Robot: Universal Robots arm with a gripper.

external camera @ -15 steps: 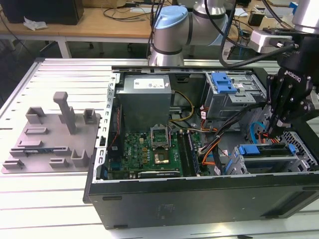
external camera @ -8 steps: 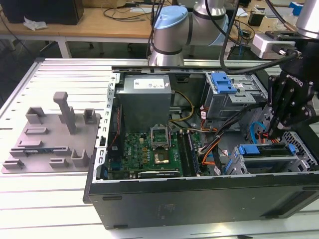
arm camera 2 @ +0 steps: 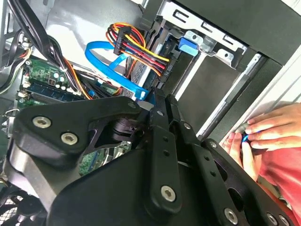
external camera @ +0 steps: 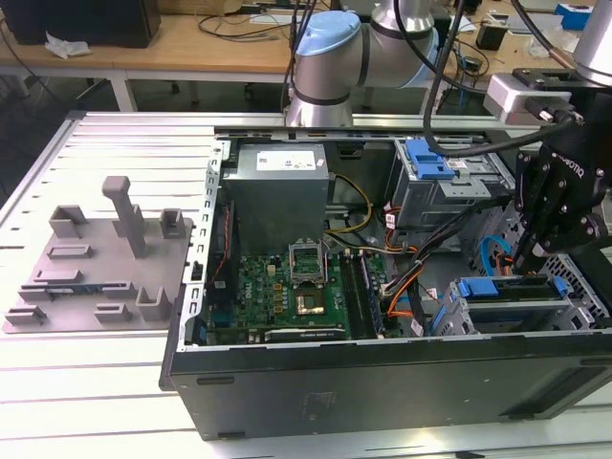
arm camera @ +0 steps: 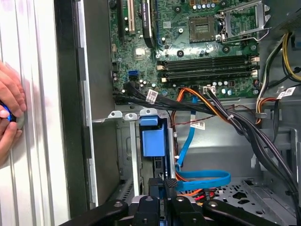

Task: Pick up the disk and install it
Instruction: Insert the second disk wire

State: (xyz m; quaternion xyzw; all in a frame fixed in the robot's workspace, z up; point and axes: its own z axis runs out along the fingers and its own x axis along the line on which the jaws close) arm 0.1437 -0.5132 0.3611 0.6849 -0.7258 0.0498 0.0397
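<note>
We are looking at the disk [external camera: 505, 287] lying in the drive cage [external camera: 574, 304] at the exterior view's right end of the open computer case [external camera: 382, 387]. Its blue plastic frame is showing along the cage's open top, with a second blue-framed unit sitting just beside it. In the first wrist view the blue end of the frame [arm camera: 153, 142] is showing in the bay, between the metal rails.

The gripper [external camera: 529, 260] is hanging directly over that blue frame, touching it or very nearly so. In both wrist views the gripper is nearly closed, but we cannot tell whether it is clamped on the disk.

We are judging the disk to be stiff, fairly heavy for its size, and fragile to knocks. The smooth metal faces are likely slippery, so the blue frame edges are offering the better hold.

A blue flat cable [arm camera: 202, 179] and bundled power wires [arm camera: 244, 127] are lying close beside the bay, near the motherboard [external camera: 287, 287]. A person's hands [arm camera 2: 268, 134] are resting on the slatted table [external camera: 96, 392] just outside the case wall, pinching something small and blue. A grey tray [external camera: 96, 263] is standing well apart.
</note>
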